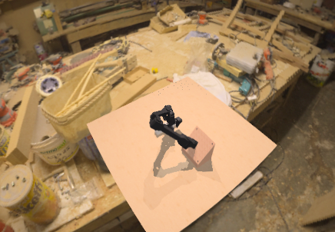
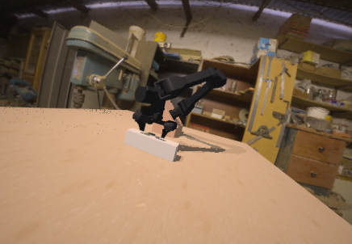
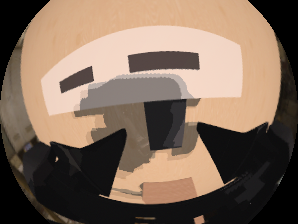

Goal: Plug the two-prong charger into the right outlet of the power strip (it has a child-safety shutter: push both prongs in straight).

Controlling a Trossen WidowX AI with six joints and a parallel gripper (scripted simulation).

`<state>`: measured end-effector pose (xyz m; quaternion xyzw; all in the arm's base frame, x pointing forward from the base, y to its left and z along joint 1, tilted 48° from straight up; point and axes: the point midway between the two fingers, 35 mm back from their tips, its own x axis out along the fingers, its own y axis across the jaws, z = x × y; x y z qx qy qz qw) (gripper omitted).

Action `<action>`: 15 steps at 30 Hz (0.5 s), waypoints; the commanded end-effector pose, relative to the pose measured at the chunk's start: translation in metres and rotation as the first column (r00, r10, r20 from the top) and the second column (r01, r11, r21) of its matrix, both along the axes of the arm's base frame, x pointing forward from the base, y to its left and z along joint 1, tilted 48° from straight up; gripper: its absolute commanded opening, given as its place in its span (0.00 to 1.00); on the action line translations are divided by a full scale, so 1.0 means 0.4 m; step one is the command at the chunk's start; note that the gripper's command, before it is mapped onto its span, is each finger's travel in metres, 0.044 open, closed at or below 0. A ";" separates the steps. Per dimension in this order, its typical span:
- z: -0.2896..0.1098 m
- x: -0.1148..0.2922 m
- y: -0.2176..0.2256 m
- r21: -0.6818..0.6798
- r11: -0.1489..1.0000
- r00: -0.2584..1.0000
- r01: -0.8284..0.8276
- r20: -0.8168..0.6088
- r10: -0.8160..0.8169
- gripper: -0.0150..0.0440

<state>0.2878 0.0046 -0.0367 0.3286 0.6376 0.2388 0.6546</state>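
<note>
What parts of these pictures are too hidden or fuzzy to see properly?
- Top view: the white power strip is hidden under the black arm.
- Exterior view: the white power strip's outlets are too small to make out; the open gripper covers them.
- Wrist view: the dark charger block is blurred; no prongs show.
</note>
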 end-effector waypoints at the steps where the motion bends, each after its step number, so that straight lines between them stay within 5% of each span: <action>1: 0.000 -0.011 0.002 0.000 1.000 1.000 -0.004 0.006 0.004 1.00; 15: -0.002 -0.051 0.008 0.000 1.000 1.000 -0.004 0.005 0.004 1.00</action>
